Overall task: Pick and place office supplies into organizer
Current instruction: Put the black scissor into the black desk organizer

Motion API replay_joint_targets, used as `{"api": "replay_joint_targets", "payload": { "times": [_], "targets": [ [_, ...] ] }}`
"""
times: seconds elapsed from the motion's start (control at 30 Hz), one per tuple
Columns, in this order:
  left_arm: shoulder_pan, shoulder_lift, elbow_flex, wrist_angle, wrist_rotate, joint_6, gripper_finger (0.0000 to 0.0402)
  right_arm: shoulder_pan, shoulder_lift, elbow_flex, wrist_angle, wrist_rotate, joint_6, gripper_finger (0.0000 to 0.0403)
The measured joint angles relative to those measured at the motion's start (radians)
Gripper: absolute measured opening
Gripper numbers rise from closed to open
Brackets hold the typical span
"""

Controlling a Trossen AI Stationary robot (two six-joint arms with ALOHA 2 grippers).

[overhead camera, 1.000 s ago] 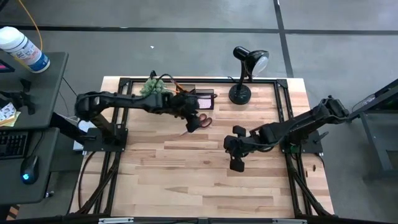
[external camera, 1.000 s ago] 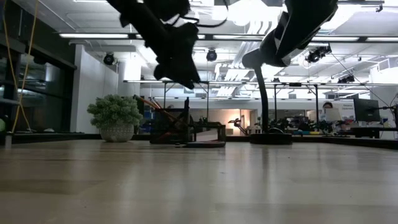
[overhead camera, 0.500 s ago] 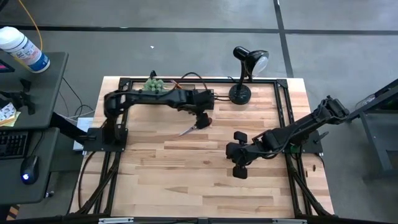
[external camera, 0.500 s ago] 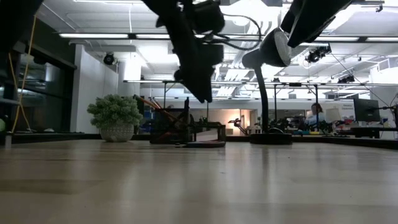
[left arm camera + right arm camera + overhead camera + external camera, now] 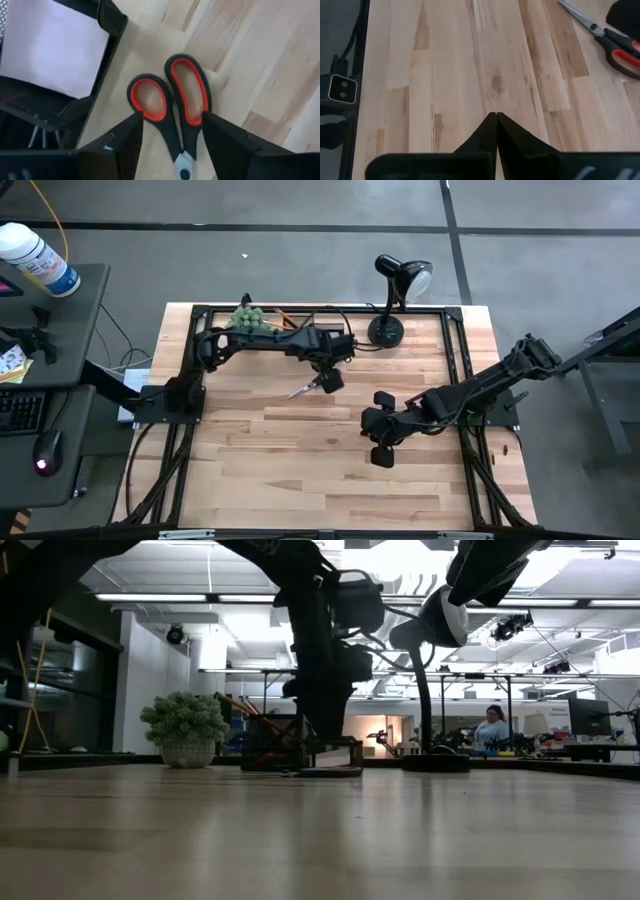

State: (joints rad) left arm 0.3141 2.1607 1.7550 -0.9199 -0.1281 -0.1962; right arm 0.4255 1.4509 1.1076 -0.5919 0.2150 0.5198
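The scissors (image 5: 172, 107) lie flat on the worktop (image 5: 300, 450) just beside the organizer (image 5: 60, 65), not yet picked up. The left claw (image 5: 172, 137) hangs spread astride their handles; the right claw (image 5: 496, 125), pressed together, waits mid-worktop.

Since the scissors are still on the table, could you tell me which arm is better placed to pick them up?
The left. Its gripper is open, straddling the scissors near the handles. The right gripper is shut, farther away over bare table.
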Motion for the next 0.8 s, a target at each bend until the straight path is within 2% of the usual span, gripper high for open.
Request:
{"api": "replay_joint_targets", "payload": {
  "times": [0.23, 0.33, 0.43, 0.67, 0.8],
  "targets": [
    [0.0, 0.005, 0.0, 0.008, -0.012, -0.052, 0.0143, 0.0, 0.0, 0.0, 0.019, 0.0, 0.0, 0.0006],
    [0.0, 0.005, 0.0, 0.027, -0.012, -0.075, 0.0144, 0.0, 0.0, 0.0, 0.032, 0.0, 0.0, 0.0006],
    [0.0, 0.005, 0.0, 0.032, 0.001, -0.088, 0.0167, 0.0, 0.0, 0.0, 0.039, 0.0, 0.001, 0.0003],
    [0.0, 0.005, 0.0, 0.038, 0.001, -0.063, 0.0249, 0.0, 0.0, 0.0, 0.039, 0.0, 0.023, 0.0002],
    [0.0, 0.005, 0.0, 0.053, 0.062, -0.092, 0.0283, 0.0, 0.0, 0.0, 0.04, 0.0, 0.034, 0.0001]
  ]
}}
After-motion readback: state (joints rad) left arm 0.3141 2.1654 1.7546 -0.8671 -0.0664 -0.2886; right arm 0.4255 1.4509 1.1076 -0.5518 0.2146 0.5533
